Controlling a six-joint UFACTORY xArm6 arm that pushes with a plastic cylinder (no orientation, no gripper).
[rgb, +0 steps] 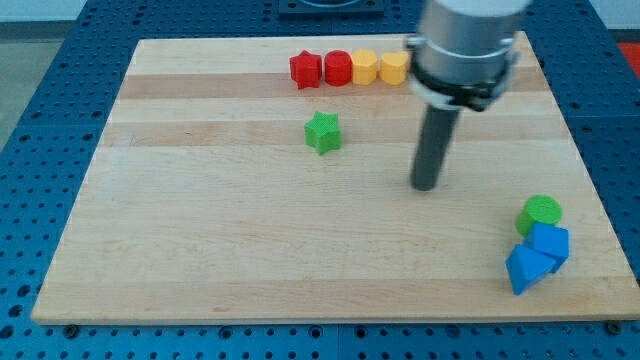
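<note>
Blue blocks: two (527, 268) (550, 243), touching
Green: cylinder (541, 211), star (322, 132)
Red: two (305, 69) (338, 68)
Yellow: two (365, 68) (393, 68)
Tip (425, 186): bare rod, touching nothing, grasping nothing

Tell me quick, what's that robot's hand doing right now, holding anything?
No hand: just a rod. My tip rests on bare board, touching no block, holding nothing. Nearest is the green star, toward the view's left.

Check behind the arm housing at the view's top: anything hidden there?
The arm housing covers the right edge of the rightmost yellow block. Whatever lies further behind cannot be seen. My tip touches no block.
</note>
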